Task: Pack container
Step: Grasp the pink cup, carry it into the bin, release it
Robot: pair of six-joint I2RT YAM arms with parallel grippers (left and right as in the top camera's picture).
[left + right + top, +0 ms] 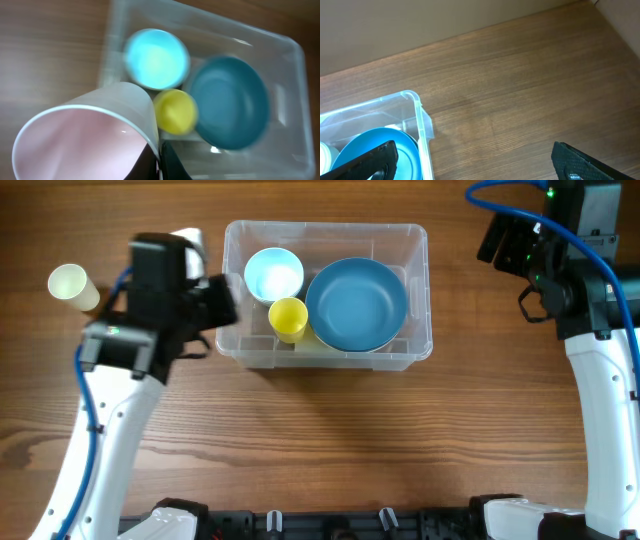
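This looks like a robotics lab bench rather than a home or kitchen. Two white robot arms, the left arm (pixel 110 430) and the right arm (pixel 605 400), rise from black mounts (pixel 330 525) along the near edge of a wood-grain table (pixel 330 430). Loose blue cable (pixel 87 395) runs along them, and a small green light (pixel 549 193) glows on the right one. Beyond the table's far edge stands a plain beige surface (pixel 420 20), probably a wall, though the view is narrow. The only household goods are the clear plastic container (pixel 420 290) with two blue bowls (pixel 357 302) and a yellow cup (pixel 289 318), and a pale cup (pixel 85 135).
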